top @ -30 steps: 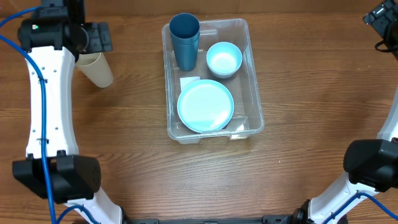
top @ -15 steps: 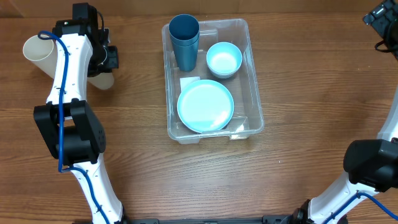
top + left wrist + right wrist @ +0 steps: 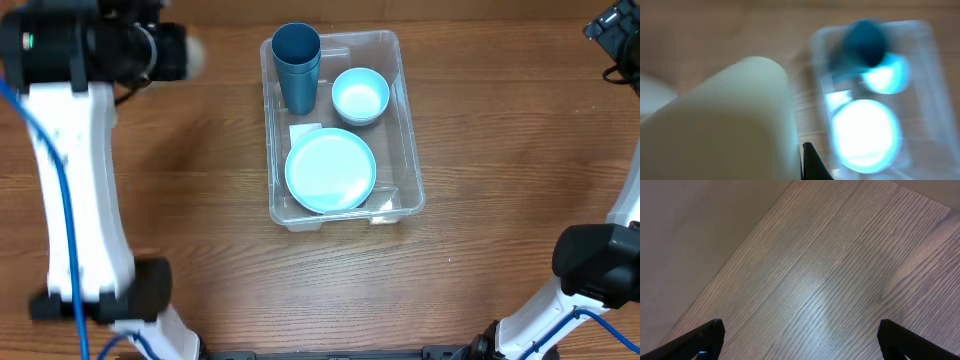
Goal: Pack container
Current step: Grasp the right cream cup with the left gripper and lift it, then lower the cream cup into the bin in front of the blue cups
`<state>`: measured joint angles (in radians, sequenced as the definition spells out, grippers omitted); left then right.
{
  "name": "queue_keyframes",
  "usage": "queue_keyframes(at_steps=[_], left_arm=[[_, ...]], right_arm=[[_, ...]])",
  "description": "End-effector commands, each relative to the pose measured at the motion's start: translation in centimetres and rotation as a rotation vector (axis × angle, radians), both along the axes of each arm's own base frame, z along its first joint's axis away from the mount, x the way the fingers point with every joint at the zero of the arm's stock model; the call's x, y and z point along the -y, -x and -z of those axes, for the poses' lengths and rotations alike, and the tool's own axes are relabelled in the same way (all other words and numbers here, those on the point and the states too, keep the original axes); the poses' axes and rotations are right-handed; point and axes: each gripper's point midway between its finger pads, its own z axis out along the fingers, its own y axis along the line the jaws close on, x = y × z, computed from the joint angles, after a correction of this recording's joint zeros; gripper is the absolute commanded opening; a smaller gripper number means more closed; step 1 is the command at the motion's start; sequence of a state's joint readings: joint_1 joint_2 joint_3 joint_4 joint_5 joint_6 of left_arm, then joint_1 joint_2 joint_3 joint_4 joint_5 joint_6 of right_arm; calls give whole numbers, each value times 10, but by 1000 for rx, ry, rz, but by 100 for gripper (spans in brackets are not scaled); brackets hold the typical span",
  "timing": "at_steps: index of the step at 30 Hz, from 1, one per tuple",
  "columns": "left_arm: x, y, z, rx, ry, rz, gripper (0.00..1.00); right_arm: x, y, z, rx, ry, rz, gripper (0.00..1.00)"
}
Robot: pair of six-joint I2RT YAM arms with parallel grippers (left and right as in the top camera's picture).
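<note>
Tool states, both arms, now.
Left tool: closed, holding the cream cup.
Right tool: open, holding nothing.

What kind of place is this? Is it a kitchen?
Probably a robot test lab, not a kitchen: a left arm and right arm at a wooden table, with a container holding a plate.
</note>
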<state>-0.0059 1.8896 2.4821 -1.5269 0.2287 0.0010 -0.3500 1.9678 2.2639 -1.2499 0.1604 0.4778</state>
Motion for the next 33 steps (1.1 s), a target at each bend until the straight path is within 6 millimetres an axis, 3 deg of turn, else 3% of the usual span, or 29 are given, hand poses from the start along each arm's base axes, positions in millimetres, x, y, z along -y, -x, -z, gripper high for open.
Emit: queue_keyframes(at_steps=[1, 6, 12, 15, 18, 20, 25, 28, 33], left_arm=[[74, 37, -39, 118, 2, 254, 4], [125, 39, -13, 76, -111, 329, 4], [164, 20, 53, -95, -146, 296, 4], [171, 12, 100, -220, -185, 282, 4], [160, 4, 139, -318, -279, 233, 4], [158, 1, 155, -350, -310, 226, 4], [159, -11, 164, -331, -329, 218, 4], [161, -17, 163, -306, -323, 219, 17], [159, -23, 161, -282, -337, 205, 16]], right_arm=[[-1, 2, -14, 33, 12, 4, 100], [-1, 2, -14, 33, 12, 4, 100], [-1, 2, -14, 33, 12, 4, 100], [-1, 2, -14, 33, 12, 5, 100], [-1, 2, -14, 33, 12, 5, 100], [-1, 2, -14, 33, 12, 4, 100], [-1, 2, -14, 33, 12, 4, 100], [-1, 2, -14, 33, 12, 5, 100], [-1, 2, -14, 33, 12, 4, 100]])
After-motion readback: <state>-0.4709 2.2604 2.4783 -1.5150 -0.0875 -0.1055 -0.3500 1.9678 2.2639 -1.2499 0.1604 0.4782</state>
